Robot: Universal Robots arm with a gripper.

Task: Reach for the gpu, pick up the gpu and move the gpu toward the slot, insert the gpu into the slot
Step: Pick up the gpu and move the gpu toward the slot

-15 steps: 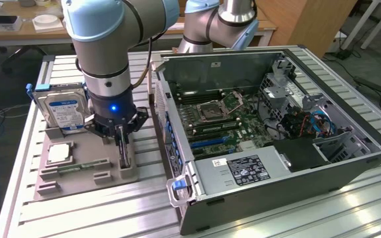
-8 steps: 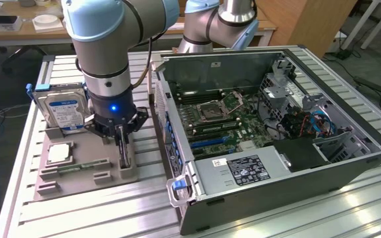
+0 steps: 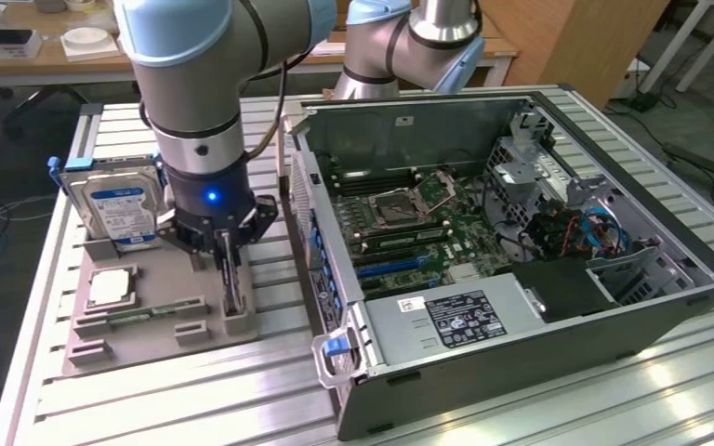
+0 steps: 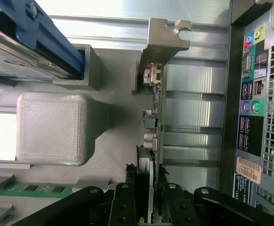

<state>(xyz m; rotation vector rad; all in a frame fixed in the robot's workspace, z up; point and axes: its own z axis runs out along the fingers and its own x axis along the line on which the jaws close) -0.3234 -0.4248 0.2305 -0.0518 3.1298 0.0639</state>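
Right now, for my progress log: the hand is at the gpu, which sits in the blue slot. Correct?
No. The hand is at the gpu, but it stands in the gray holder beside the case, not the slot; the exterior view shows this.

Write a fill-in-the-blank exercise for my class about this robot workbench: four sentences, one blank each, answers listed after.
1. The fingers clamp the gpu, which stands on its ___ in the grey tray.
2. The hard drive wears a blue and ___ label.
3. The slot on the motherboard is ___ in colour.
4. The memory stick lying on the tray is ___.
Missing words: edge; white; blue; green.
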